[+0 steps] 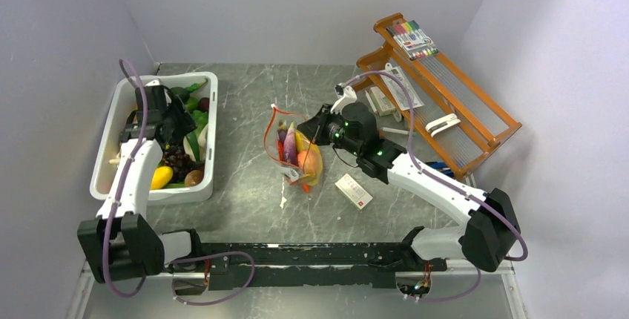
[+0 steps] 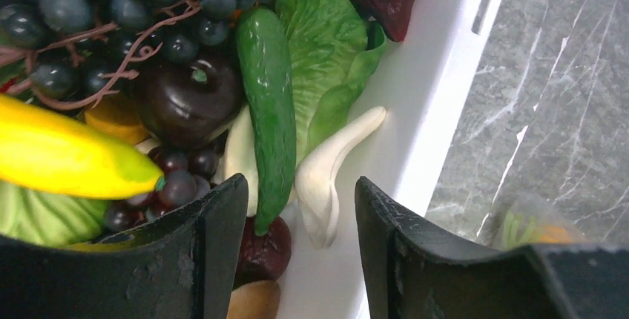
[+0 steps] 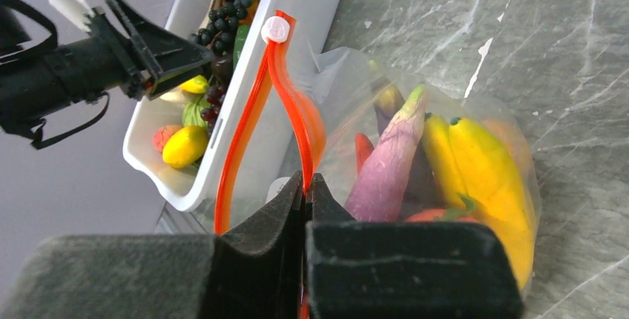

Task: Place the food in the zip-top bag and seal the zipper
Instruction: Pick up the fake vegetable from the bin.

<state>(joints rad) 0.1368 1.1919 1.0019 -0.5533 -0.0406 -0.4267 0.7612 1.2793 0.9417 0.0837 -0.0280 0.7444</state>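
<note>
Between the left tool's [image 2: 300,193] fingers, which stand roughly half apart with nothing clamped, lie the lower tip of a green pepper [image 2: 267,111] and, just beside it at 3 o'clock, a white piece [image 2: 326,163]. That pepper is the thing to watch. In the wrist view its long axis runs from 12 to 6 o'clock, so the fingers sit at its 9 and 3 and would close across its narrow width. I judge that a sound line for a pick, though the white piece could get caught as well. Past it toward 12 o'clock the grapes [image 2: 111,7] are heaped, all inside the tub [image 2: 445,74], whose wall runs along the tool's 3 o'clock side. Seen from above, the bag [image 1: 297,152] lies on the worktop [image 1: 245,208] at about 4 o'clock from the left tool, well apart from it, so a carry would go that way over the tub's rim. Its mouth faces about 10 o'clock, toward the tub, and the zipper [image 3: 256,96] gapes in a loop. The right tool [image 3: 305,185], jaws pressed tight on the zipper strip, holds that mouth up; an eggplant [image 3: 393,156] and banana [image 3: 482,170] already lie inside. With the right arm so occupied, the left, hanging over the food, is the nearer one for the next piece.
</note>
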